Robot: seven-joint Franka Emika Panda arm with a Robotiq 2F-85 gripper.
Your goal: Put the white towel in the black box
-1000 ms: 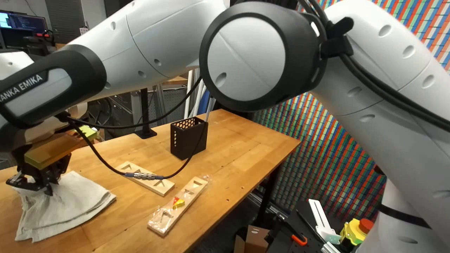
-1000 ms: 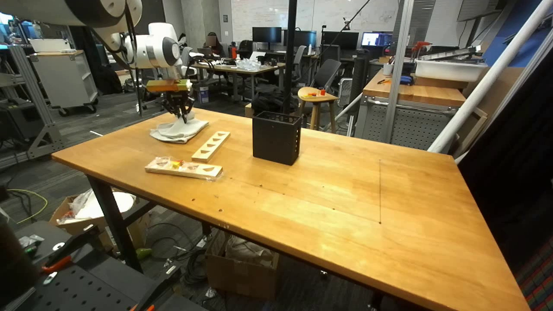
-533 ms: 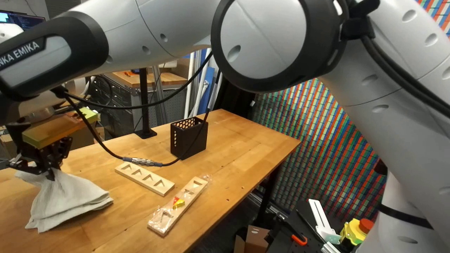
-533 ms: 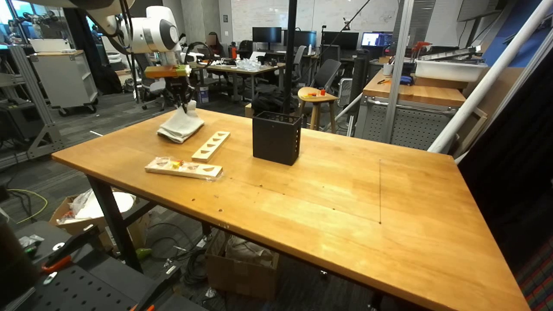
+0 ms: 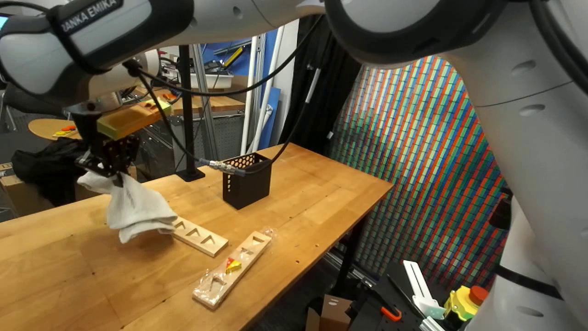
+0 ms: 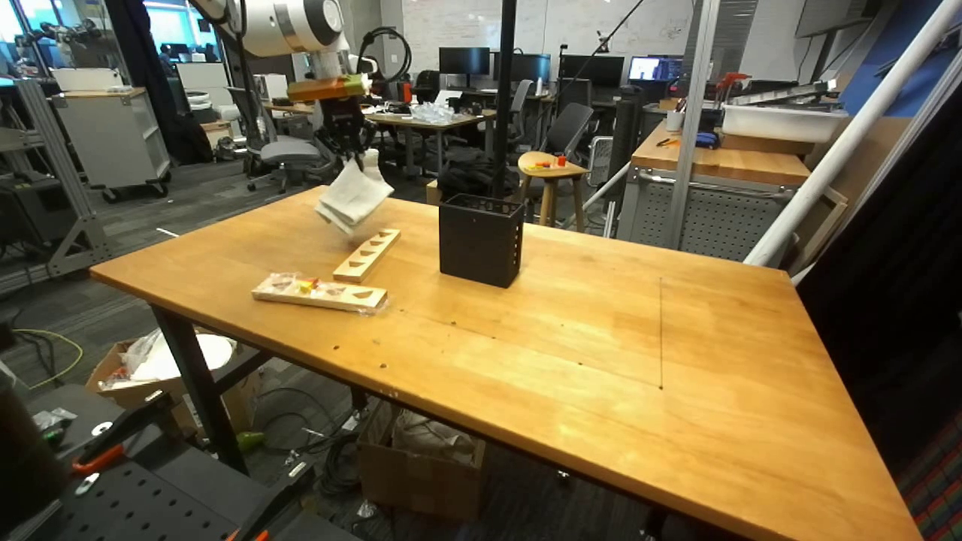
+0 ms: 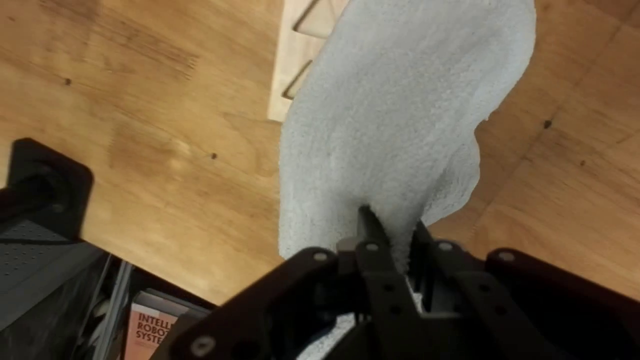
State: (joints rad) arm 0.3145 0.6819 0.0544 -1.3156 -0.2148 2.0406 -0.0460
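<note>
Up went the white towel (image 5: 138, 207) and the gripper (image 7: 392, 217) over the last second, and both moved right in both exterior views. A second before, the towel's bottom lay on the table (image 6: 601, 323); now it hung clear of it, left of the middle of the frame.

The gripper's two black fingers (image 7: 372, 227) stood close together, pinching a bunch of the towel between them. One loose corner poked out beside them, and the rest drooped down.

The black box (image 6: 481, 244) stood on the table near the middle of both exterior views, apart from the towel. Its floor could not be seen.

In an exterior view, a cable plug (image 5: 224, 168) hung in front of the box's top, the robot arm (image 5: 229, 27) was cut off by the upper edge, and the towel hid one end of a wooden board (image 5: 200, 242). In an exterior view that whole board showed, four holes and all, near a wrapped board (image 6: 331, 295).

The wrist view looked down on the towel, with the gripper dark, blurry and cut off at the bottom edge. An orange book (image 7: 150, 332) sat lower left, the ends of its words hidden.
</note>
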